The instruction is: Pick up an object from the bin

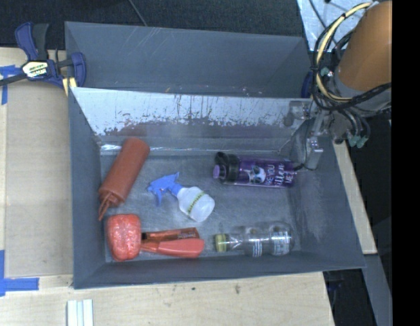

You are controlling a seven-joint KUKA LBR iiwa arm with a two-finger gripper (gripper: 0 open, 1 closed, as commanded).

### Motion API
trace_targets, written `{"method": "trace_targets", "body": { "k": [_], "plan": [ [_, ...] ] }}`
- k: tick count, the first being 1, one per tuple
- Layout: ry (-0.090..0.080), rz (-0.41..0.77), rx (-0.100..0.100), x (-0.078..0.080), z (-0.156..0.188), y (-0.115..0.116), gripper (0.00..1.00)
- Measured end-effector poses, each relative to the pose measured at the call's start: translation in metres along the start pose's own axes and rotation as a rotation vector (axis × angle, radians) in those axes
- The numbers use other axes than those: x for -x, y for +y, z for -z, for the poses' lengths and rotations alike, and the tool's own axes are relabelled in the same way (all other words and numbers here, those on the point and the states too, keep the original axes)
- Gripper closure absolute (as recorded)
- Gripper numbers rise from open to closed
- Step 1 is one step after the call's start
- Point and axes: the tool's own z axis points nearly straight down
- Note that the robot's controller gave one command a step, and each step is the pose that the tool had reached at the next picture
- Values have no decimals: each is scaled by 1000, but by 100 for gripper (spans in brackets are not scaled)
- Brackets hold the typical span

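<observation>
My gripper (311, 145) hangs at the bin's right side, close to the right wall and well above the floor. A purple bottle with a black cap (257, 173) lies on its side directly left of and below the gripper, its base end nearest to it. I see nothing held in the gripper. A clear bottle with a yellow-green cap (256, 242) lies on its side along the front wall, further below the gripper.
A white spray bottle with a blue trigger (187, 200) lies mid-bin. A red-brown squeeze bottle (124, 172) lies tilted at the left. A red scrubber with a handle (153, 240) rests in the front left corner. The arm's orange cover and cables stand over the bin's right rim.
</observation>
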Motion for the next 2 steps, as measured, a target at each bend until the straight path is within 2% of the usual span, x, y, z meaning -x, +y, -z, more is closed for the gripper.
{"method": "trace_targets", "body": {
  "k": [1, 2],
  "plan": [
    [-4, 35, -1, -12, -58, 18, 0],
    [0, -48, 0, -5, -108, 29, 0]
  ]
}}
